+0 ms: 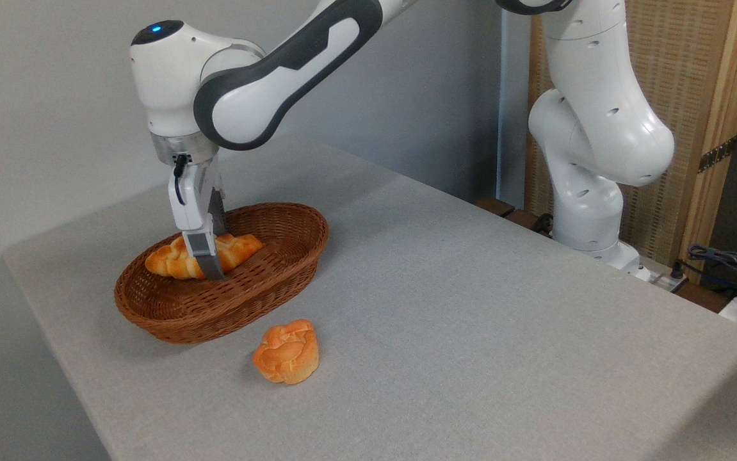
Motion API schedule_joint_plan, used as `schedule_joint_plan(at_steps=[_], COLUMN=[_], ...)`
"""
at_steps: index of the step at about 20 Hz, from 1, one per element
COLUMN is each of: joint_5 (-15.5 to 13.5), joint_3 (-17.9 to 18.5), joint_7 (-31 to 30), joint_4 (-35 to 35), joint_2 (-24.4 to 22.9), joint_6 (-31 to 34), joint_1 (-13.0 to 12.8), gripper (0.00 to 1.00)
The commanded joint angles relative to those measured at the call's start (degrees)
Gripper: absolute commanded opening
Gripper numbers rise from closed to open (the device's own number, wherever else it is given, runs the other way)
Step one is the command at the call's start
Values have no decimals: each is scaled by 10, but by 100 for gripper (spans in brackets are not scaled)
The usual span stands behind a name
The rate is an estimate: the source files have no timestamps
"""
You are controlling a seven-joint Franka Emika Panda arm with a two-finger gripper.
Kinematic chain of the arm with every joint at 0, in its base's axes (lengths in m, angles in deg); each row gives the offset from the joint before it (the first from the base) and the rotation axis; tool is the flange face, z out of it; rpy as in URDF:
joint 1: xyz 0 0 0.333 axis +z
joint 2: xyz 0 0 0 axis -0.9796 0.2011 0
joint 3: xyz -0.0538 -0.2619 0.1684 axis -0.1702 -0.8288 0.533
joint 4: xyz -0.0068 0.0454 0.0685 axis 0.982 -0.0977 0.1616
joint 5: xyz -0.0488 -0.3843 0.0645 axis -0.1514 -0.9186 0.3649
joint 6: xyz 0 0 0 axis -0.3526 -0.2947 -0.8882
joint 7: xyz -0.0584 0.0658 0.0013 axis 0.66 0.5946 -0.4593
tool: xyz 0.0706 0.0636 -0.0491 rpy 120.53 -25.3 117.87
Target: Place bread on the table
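Nearest the camera sits a round orange bun (287, 351) on the grey counter (470, 307), just in front of the wicker basket (214, 314) and apart from it. Behind it, the bread (166, 259), a long braided loaf, lies inside the basket along its length, one end toward the left rim. My claw (209, 256) points straight down into the basket, its fingers (205, 256) set across the middle of the bread, one in front of it and one behind. I cannot tell whether they are closed against the bread, or how firmly. My arm (278, 70) reaches in from the upper right, where its base (589, 218) stands at the counter's far edge.
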Motion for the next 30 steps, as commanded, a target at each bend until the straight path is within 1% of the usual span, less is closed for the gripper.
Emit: schedule_joint_plan(at_steps=[1,2,3,12,15,18,21,27,28,30], joint_5=[6,6,6,6,-1,-1,-16,-22,-30,-49], joint_3=[5,5,5,6,6,6,7,16,20,41], joint_7=[10,10,10,12,-1,-20,-31,-33,-33,-40], joint_4=[0,0,0,1,2,6,8,8,8,8], joint_2=[3,3,3,2,-4,-12,-25,-46,-52,-74], joint_6=[-5,-5,-5,-5,-4,-3,-3,3,3,11], joint_1=[-1,-1,-1,0,1,2,9,12,12,11], gripper=[52,37,28,28,28,28,28,28,28,29])
